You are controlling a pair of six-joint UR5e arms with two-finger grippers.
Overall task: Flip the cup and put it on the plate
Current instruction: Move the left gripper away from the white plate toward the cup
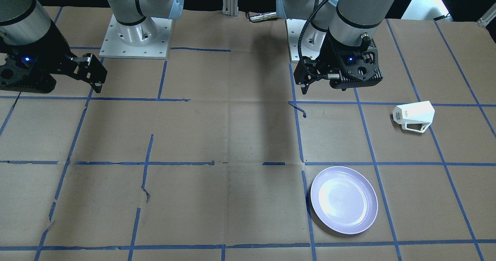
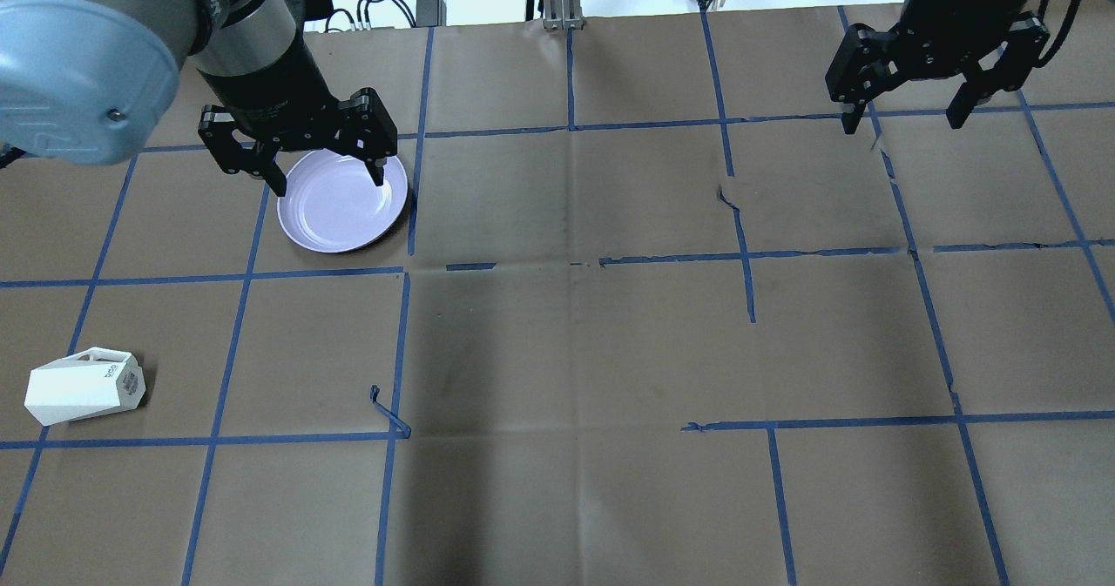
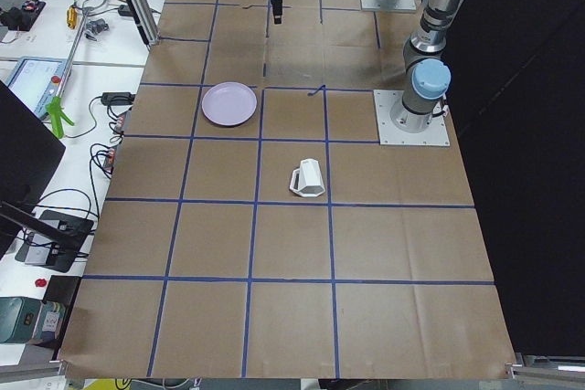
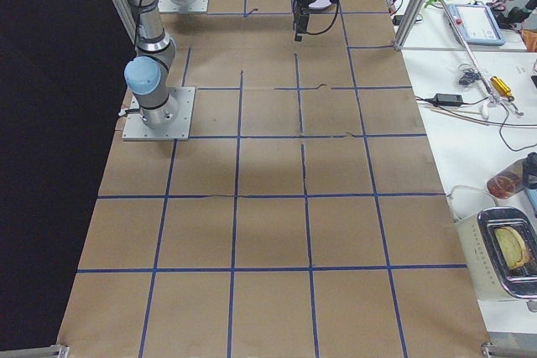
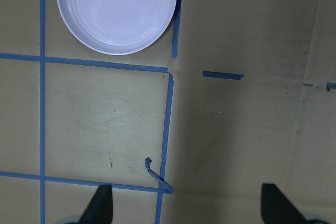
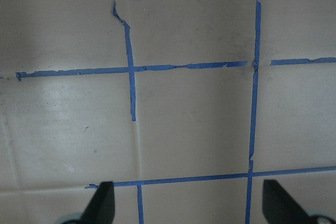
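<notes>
The cup (image 1: 414, 115) lies on its side on the brown table, its printed base towards the table's middle and its handle towards the operators' side. It also shows in the overhead view (image 2: 83, 387) and in the left side view (image 3: 308, 178). The plate (image 1: 344, 199) sits upright and bare, one grid square away from the cup; it also shows in the overhead view (image 2: 342, 201) and the left wrist view (image 5: 116, 9). My left gripper (image 2: 328, 181) is open and empty, held high above the table, apart from both. My right gripper (image 2: 904, 123) is open and empty over the other half.
Blue tape lines mark a grid on the brown paper. A loose curl of tape (image 1: 298, 108) sticks up below my left gripper. The arm bases (image 1: 135, 36) stand at the robot's edge. A bench with tools (image 3: 55, 89) and a toaster (image 4: 503, 249) lie beyond the operators' edge.
</notes>
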